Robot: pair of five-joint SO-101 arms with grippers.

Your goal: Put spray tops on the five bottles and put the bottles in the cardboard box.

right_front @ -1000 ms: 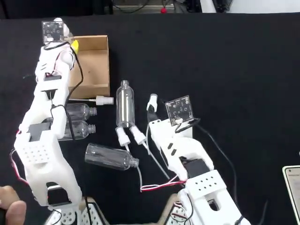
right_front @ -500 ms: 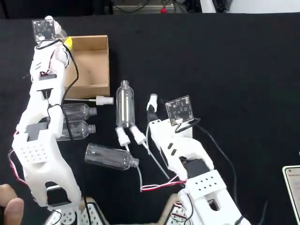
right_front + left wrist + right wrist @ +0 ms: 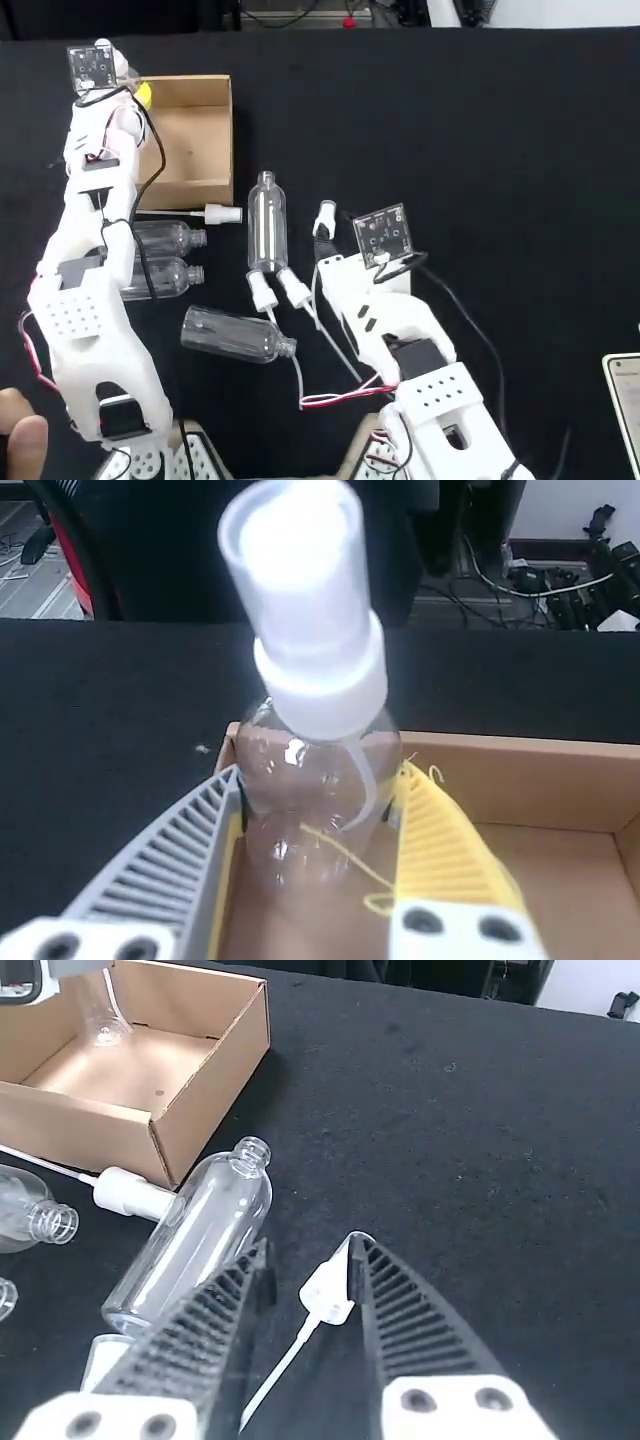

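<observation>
Bottle (image 3: 312,730), capped, pinched in left gripper (image 3: 318,775), hangs over box (image 3: 200,140) at upper left; lower it well inside before letting go. Right gripper (image 3: 308,1247) part open, empty, short of spray top (image 3: 328,1295) mid-frame.

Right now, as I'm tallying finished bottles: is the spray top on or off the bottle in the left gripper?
On. A white spray top sits on the neck of the clear bottle, its tube hanging inside.

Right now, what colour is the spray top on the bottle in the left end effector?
White spray top on a clear bottle; best in left wrist view.
</observation>
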